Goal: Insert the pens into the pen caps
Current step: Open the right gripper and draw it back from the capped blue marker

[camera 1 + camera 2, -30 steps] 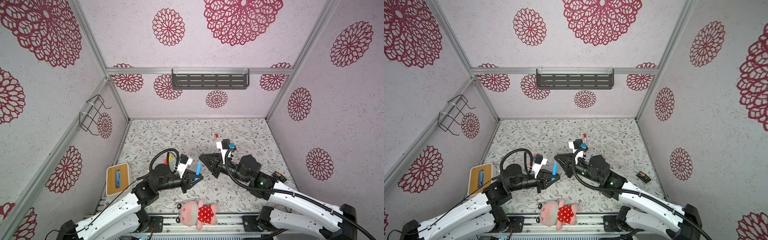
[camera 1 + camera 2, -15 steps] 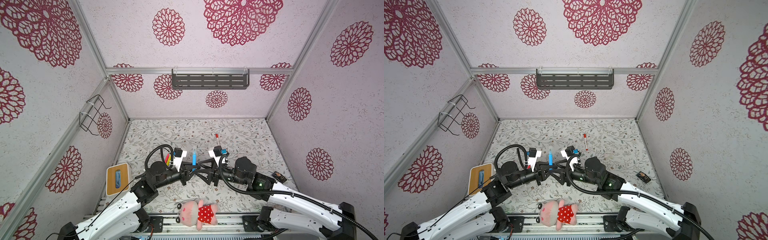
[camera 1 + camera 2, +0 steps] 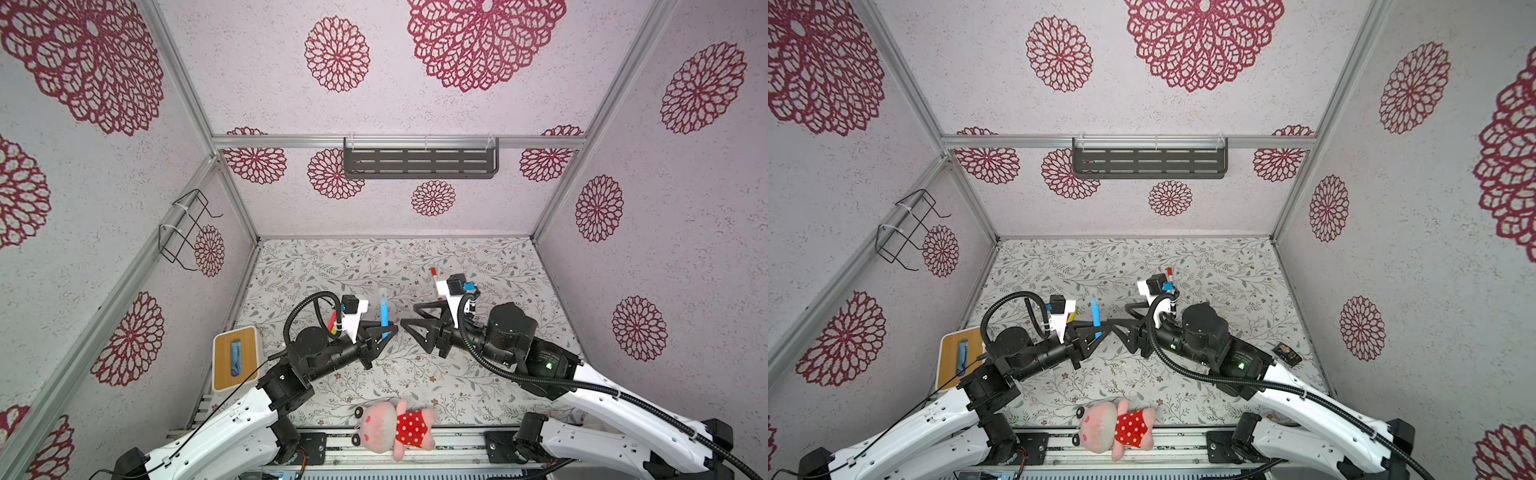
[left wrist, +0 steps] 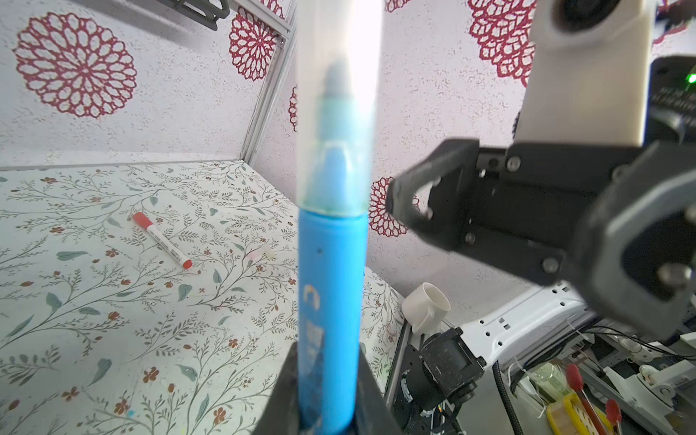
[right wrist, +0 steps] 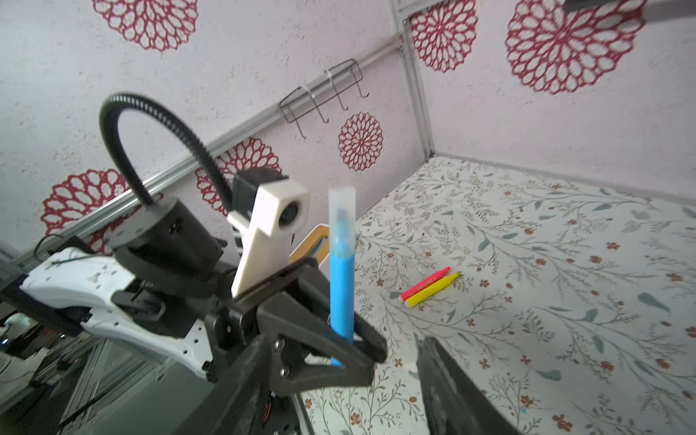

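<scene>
My left gripper (image 3: 384,333) (image 3: 1096,332) is shut on a blue pen (image 3: 384,313) (image 4: 331,301) held upright above the floral mat. A clear pen cap (image 4: 337,113) (image 5: 342,211) sits over the pen's tip. Just right of the pen, my right gripper (image 3: 409,316) (image 3: 1121,318) stands open with nothing in it. A pink pen (image 5: 425,282) and a yellow pen (image 5: 433,292) lie side by side on the mat behind the left arm. The white pen with red ends (image 4: 162,241) (image 3: 433,272) lies further back, half hidden by the right wrist camera in both top views.
A plush toy (image 3: 392,424) lies at the mat's front edge. At the left stands a wooden-topped box (image 3: 235,357), and a small dark object (image 3: 1285,353) lies at the right. A white mug (image 4: 425,305) sits beside the mat. A small pale stub (image 4: 260,254) lies near the white pen.
The grippers came together in the middle, then my right gripper opened and drew back to the right. The cap now stays on the blue pen, which stands more upright.
</scene>
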Motion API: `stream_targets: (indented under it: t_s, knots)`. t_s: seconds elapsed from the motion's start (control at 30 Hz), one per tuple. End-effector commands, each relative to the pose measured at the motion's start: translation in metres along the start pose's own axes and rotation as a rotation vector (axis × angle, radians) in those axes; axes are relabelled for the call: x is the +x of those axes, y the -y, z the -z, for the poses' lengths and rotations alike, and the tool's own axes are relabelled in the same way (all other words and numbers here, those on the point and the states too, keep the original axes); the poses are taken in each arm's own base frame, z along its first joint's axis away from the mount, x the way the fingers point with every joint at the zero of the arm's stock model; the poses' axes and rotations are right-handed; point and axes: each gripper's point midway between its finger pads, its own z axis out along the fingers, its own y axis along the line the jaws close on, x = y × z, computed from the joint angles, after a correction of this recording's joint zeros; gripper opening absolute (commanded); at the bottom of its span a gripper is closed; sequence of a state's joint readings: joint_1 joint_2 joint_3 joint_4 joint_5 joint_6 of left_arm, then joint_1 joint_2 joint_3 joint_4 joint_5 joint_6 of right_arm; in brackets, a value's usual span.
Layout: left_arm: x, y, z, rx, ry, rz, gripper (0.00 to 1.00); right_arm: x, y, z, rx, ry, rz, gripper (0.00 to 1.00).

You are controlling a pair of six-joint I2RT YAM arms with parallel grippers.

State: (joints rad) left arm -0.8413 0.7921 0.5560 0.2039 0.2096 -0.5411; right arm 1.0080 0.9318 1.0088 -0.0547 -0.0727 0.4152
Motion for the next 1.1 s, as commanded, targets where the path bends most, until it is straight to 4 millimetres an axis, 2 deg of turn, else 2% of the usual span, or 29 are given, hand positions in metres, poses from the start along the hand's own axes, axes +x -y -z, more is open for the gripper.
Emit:
stream_targets:
  t_s: [0.0, 0.23, 0.43, 0.77, 0.93, 1.07]
  knots:
    - [-0.001, 0.002, -0.001, -0.023, 0.013, -0.035, 0.00, -0.025, 0.007, 0.000, 0.066, 0.039, 0.020, 0.65]
    - [0.010, 0.005, -0.007, -0.051, -0.019, -0.065, 0.00, -0.037, 0.002, -0.026, 0.059, -0.001, 0.028, 0.63]
    - [0.017, 0.005, -0.011, -0.064, -0.037, -0.076, 0.00, -0.034, 0.002, -0.044, 0.054, -0.048, 0.033, 0.56]
    - [0.021, 0.005, -0.012, -0.063, -0.044, -0.079, 0.00, -0.028, -0.001, -0.059, 0.031, -0.089, 0.033, 0.45]
    - [0.020, 0.006, -0.011, -0.063, -0.044, -0.079, 0.00, -0.022, -0.001, -0.062, 0.020, -0.110, 0.027, 0.36]
    - [0.019, 0.007, -0.010, -0.060, -0.043, -0.080, 0.00, -0.017, -0.002, -0.063, 0.007, -0.122, 0.023, 0.23]
